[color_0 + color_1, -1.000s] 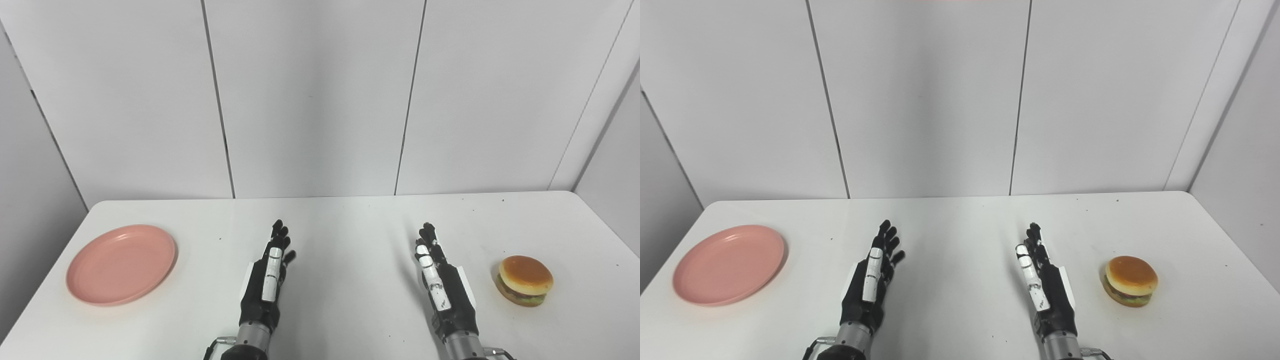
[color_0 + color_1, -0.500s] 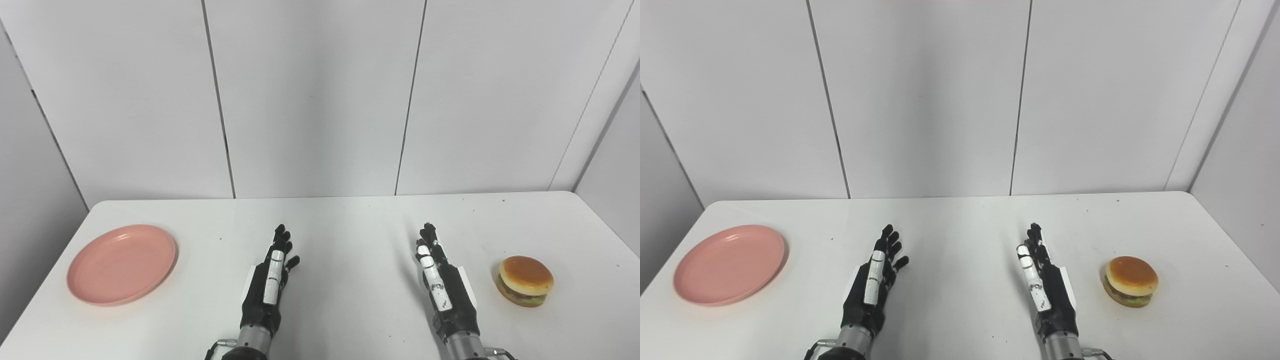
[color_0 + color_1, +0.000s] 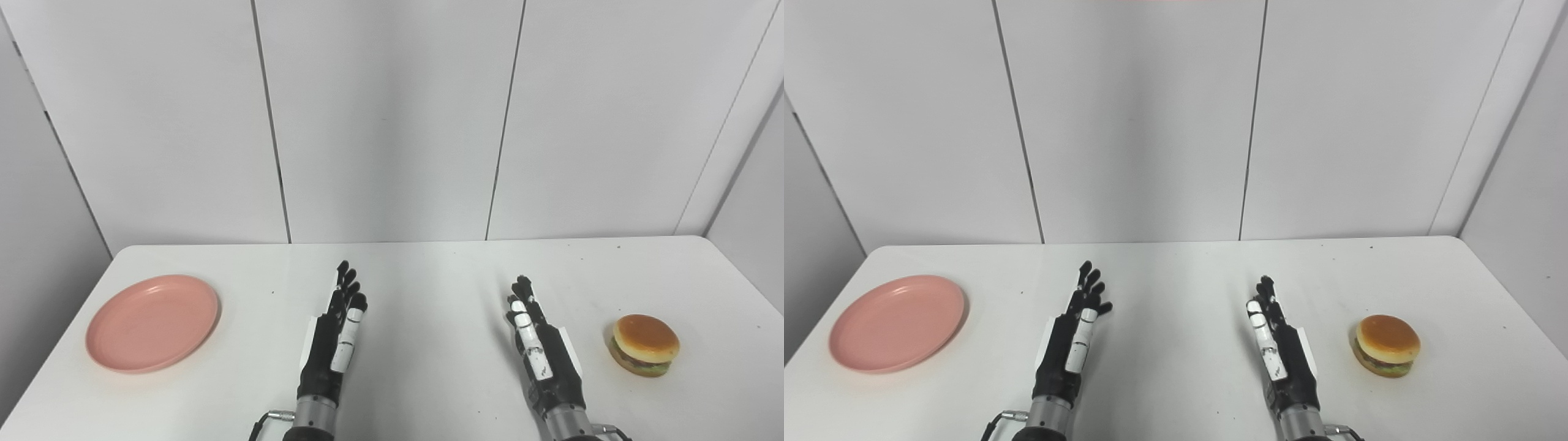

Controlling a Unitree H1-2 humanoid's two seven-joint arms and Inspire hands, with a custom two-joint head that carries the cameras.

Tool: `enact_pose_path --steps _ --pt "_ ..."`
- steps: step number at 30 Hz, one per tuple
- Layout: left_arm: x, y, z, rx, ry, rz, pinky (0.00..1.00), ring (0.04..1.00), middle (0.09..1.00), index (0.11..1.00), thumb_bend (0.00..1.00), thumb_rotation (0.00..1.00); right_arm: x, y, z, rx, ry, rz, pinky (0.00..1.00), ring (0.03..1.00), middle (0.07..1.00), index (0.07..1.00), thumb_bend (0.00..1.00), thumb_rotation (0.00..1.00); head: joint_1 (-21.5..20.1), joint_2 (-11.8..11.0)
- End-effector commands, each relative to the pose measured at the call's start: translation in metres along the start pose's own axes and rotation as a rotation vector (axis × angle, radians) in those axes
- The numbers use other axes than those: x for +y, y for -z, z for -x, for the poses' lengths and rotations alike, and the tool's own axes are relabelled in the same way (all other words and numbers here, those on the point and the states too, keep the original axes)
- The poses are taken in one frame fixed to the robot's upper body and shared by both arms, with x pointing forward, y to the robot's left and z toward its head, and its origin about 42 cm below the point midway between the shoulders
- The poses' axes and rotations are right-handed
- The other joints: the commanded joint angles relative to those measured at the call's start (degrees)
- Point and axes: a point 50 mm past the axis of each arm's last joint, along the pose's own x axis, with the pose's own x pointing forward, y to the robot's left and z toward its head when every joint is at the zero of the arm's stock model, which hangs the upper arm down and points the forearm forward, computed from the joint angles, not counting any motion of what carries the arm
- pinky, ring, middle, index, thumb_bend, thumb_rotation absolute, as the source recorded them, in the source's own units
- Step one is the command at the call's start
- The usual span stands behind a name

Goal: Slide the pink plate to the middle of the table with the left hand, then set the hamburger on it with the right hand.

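We are at the opening step: the pink plate (image 3: pixel 152 322) lies unmoved far out at the left end of the desk (image 3: pixel 429 269), well apart from our left hand (image 3: pixel 334 340), whose fingers are stretched out and hold nothing. The hamburger (image 3: pixel 645 345) sits near the right end of the desk, just beyond our right hand (image 3: pixel 542 352), also spread and empty. Next, we judge, the left hand must reach leftward to the plate's rim.

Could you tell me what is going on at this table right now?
Nothing is being handled yet. The left hand and right hand are both open and empty near the table's middle. The pink plate sits at the far left, and the hamburger at the far right.
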Motion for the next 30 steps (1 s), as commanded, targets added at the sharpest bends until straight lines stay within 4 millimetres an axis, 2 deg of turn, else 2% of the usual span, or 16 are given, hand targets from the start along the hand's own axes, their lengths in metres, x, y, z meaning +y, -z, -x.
enact_pose_path --steps 1,5,11,17,19,22,25,27,30 --pt "0.019 0.010 0.011 0.066 -0.048 0.140 0.99 0.995 0.998 1.000 0.70 1.00 -0.006 -0.011 -0.005 -0.089 -0.005 0.007 1.00 1.000 1.000 1.000 0.62 0.85 1.8 -0.4" --pt "0.033 -0.012 -0.003 0.028 -0.096 0.188 1.00 1.000 1.000 1.000 0.69 1.00 -0.012 -0.011 -0.004 -0.091 -0.004 0.007 1.00 1.000 1.000 1.000 0.59 0.86 4.6 -1.3" --pt "0.064 -0.035 -0.017 -0.003 -0.151 0.173 1.00 1.000 1.000 1.000 0.79 1.00 -0.009 -0.023 0.000 -0.090 0.011 -0.017 1.00 1.000 1.000 0.997 0.55 0.86 8.6 -2.3" --pt "0.109 -0.049 -0.028 -0.030 -0.275 0.147 1.00 1.000 1.000 1.000 0.77 1.00 -0.006 -0.036 0.004 -0.099 0.014 0.000 1.00 0.971 0.978 0.981 0.54 0.90 12.1 -3.2" --pt "0.127 -0.051 -0.031 -0.020 -0.309 0.130 1.00 1.000 1.000 1.000 0.79 1.00 -0.006 -0.035 0.004 -0.103 0.028 -0.004 0.98 0.947 0.961 0.960 0.56 0.87 13.2 -3.5" --pt "0.145 -0.054 -0.034 -0.012 -0.367 0.117 1.00 0.997 1.000 1.000 0.82 1.00 -0.008 -0.033 0.003 -0.120 0.036 -0.013 0.90 0.899 0.929 0.916 0.58 0.82 14.3 -3.8" --pt "0.170 -0.059 -0.037 -0.031 -0.419 0.113 1.00 0.983 0.988 0.986 0.82 1.00 -0.010 -0.033 0.002 -0.140 0.036 -0.022 0.84 0.858 0.888 0.880 0.55 0.79 16.0 -4.0" --pt "0.180 -0.062 -0.038 -0.036 -0.438 0.090 1.00 0.969 0.970 0.970 0.82 1.00 -0.012 -0.032 0.002 -0.161 0.033 -0.015 0.77 0.828 0.868 0.865 0.53 0.76 17.2 -4.3" --pt "0.197 -0.067 -0.038 -0.047 -0.469 0.056 1.00 0.942 0.940 0.951 0.82 1.00 -0.016 -0.033 0.001 -0.154 0.001 -0.001 0.77 0.841 0.877 0.887 0.58 0.80 19.4 -4.9"
